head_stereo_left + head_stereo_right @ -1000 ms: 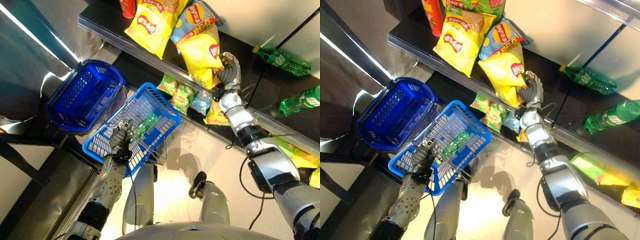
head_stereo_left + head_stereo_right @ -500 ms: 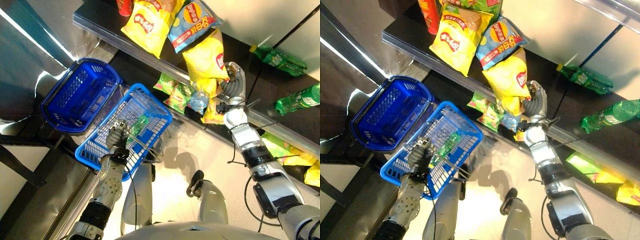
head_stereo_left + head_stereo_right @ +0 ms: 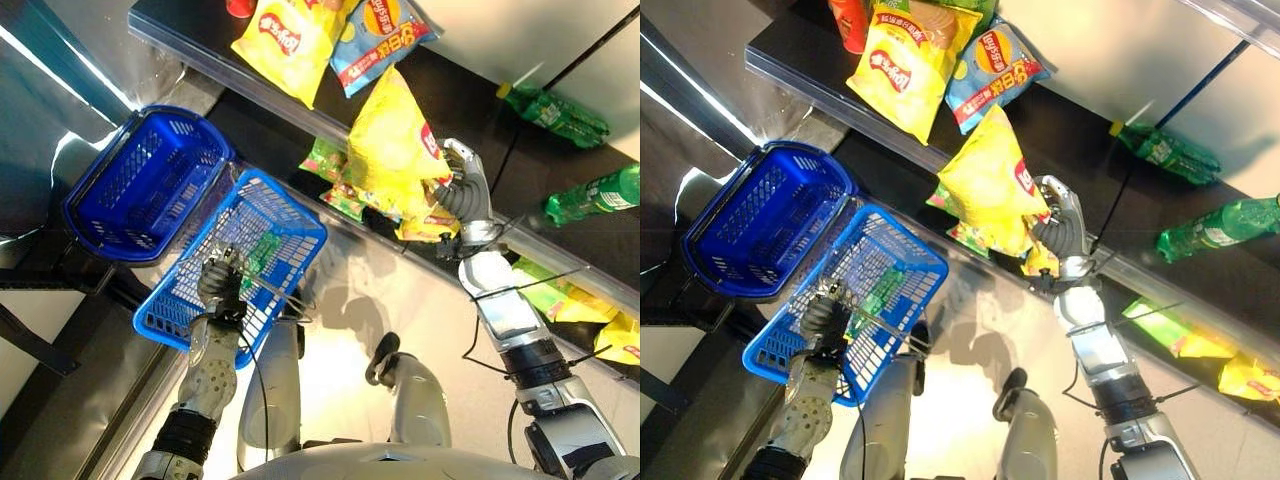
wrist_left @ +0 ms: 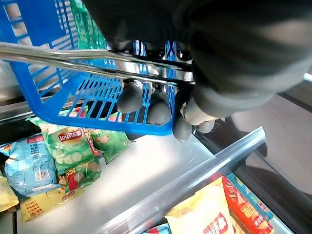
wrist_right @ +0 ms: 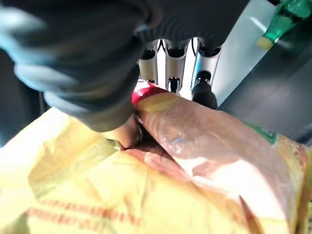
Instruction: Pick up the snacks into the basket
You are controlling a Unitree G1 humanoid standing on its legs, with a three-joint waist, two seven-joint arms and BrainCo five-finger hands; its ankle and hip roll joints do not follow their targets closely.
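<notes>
The right hand (image 3: 462,190) is clenched on a yellow chip bag (image 3: 388,150), fingers and thumb pinching the bag's edge (the right wrist view shows the foil creased under the thumb). The bag hangs in the air, just in front of the upper shelf (image 3: 470,100) and above the lower shelf's green snack packs (image 3: 330,165), between the shelving and the blue basket (image 3: 235,265). The right arm reaches up and forward from the lower right, its wrist bent toward the shelf. The left hand (image 3: 222,285) is curled round the basket's metal handle (image 4: 73,61), holding it tilted, open side toward the shelves; a green bottle (image 3: 262,250) lies inside. A second blue basket (image 3: 140,185) sits just beside it. Open floor lies between the held basket's rim and the shelf edge.
</notes>
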